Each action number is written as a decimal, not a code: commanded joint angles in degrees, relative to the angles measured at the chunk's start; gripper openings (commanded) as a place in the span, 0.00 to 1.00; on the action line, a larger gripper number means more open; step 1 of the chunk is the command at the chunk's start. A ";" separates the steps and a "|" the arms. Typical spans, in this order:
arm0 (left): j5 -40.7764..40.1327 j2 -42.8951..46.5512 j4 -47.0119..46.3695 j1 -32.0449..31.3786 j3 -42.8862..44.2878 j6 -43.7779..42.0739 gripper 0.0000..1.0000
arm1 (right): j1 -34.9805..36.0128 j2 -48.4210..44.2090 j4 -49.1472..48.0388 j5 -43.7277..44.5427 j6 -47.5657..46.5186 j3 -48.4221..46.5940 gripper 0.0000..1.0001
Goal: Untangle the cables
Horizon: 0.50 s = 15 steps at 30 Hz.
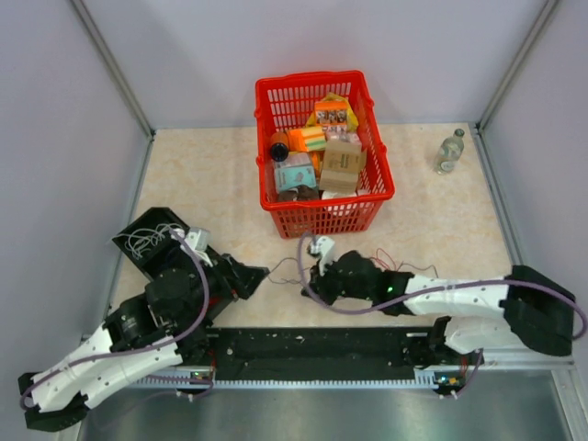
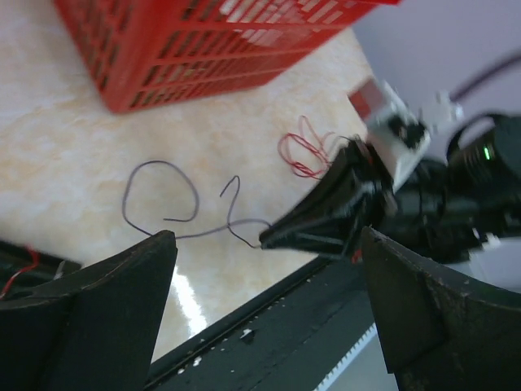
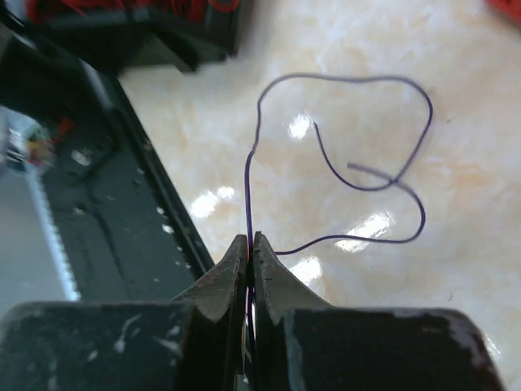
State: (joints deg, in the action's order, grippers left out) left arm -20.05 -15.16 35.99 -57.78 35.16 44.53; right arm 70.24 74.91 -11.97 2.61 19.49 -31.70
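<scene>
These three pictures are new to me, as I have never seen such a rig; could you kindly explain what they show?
Two robot arms are bolted at the near edge of a table. The overhead picture looks down from above and behind them. The other two come from small cameras on each wrist, so each shows its own black fingers in the foreground.

The right gripper is shut on a thin dark wire, which curls in loops over the tabletop. The left gripper is open and holds nothing; its camera shows the right gripper's tip pinching that wire, with a small bunch of red wires behind it.

Also on the table are a red basket of packaged goods and a small clear bottle.
</scene>
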 commanded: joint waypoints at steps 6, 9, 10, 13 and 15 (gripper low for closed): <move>30.67 -14.53 -31.14 0.47 0.17 -17.28 0.98 | -21.97 -19.00 -18.61 -46.09 20.66 6.92 0.00; 39.62 -18.67 -35.09 2.31 1.75 -19.39 0.99 | -25.58 -22.17 -22.82 -51.03 25.50 7.09 0.00; 42.26 -20.07 -37.46 3.45 1.93 -19.31 0.99 | -26.28 -22.53 -24.84 -52.61 27.17 7.09 0.00; 46.76 -22.72 -40.81 5.31 2.46 -19.74 0.99 | -26.64 -22.71 -27.84 -55.60 30.43 5.87 0.00; 47.39 -23.25 -40.83 5.40 3.33 -21.85 0.99 | -26.73 -22.36 -30.73 -57.18 32.62 5.34 0.00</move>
State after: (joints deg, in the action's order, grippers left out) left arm 19.14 -37.80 3.55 -53.17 34.94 27.14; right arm 44.18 52.66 -33.61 -46.13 45.43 -24.67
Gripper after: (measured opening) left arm 0.987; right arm 0.010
